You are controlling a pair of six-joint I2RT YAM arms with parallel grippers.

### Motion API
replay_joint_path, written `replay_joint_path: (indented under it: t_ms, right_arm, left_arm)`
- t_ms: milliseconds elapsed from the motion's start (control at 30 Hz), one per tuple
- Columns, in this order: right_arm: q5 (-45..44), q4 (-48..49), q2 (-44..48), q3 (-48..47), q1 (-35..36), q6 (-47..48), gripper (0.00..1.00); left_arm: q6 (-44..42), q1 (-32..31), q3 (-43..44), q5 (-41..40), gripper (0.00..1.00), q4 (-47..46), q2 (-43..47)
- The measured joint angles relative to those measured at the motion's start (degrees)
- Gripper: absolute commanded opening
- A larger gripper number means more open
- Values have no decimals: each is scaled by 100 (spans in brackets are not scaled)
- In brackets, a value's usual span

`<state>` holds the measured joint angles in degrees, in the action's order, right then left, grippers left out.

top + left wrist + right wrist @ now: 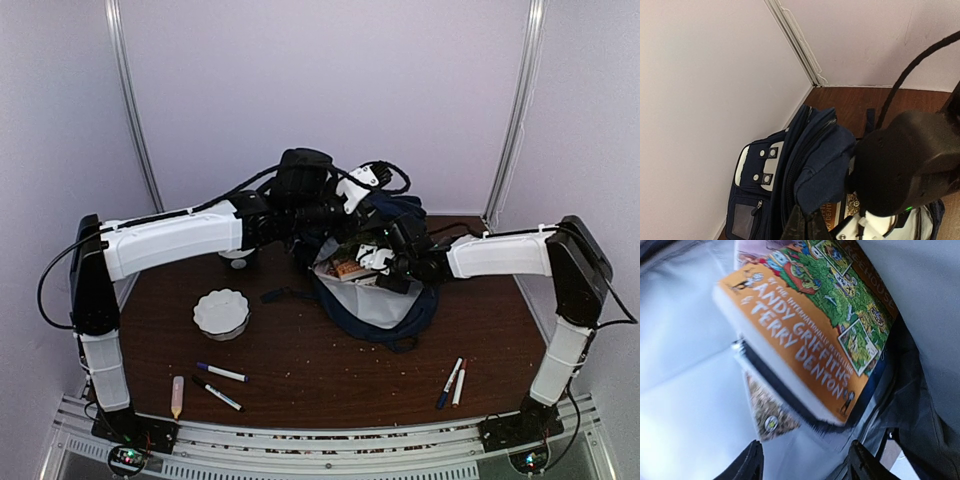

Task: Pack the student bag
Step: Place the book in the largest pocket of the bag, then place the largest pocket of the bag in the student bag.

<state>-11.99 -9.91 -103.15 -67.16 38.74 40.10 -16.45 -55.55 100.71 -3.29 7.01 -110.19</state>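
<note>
The student bag (402,335), navy with a pale lining, lies open at the back middle of the table. In the left wrist view its front pocket (752,210) with white buckle patches faces the wall. My left gripper (308,232) is shut on the bag's blue top flap (825,165) and holds it up. My right gripper (807,465) is open inside the bag's mouth, nothing between its fingers. Just beyond them an orange book (805,335) leans in the bag on another book (765,415). The orange book (832,212) also peeks out under the flap.
A white scalloped bowl (221,313) sits left of the bag. Two markers (220,373) and a small pale tube (177,396) lie near the front left. Two more markers (452,382) lie at the front right. Walls close in behind the bag.
</note>
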Motion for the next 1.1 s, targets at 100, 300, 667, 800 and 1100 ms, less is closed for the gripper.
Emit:
replay_joint_path:
  t_ms: [100, 300, 667, 800, 1100]
  right_arm:
    - [343, -348, 529, 295, 0, -96, 58]
    - [1252, -1115, 1574, 999, -116, -267, 57]
    - [3320, -2702, 1950, 1261, -2337, -186, 52]
    - [3790, -3047, 1416, 638, -3097, -136, 48]
    - [4505, -3191, 544, -295, -3700, -210, 41]
  left_arm:
    - [50, 31, 0, -9, 0, 24, 0]
    - [378, 221, -4, 372, 0, 118, 0]
    - [455, 140, -492, 1305, 0, 719, 92]
    - [413, 22, -535, 1349, 0, 960, -57]
    - [387, -55, -931, 1200, 0, 1589, -192]
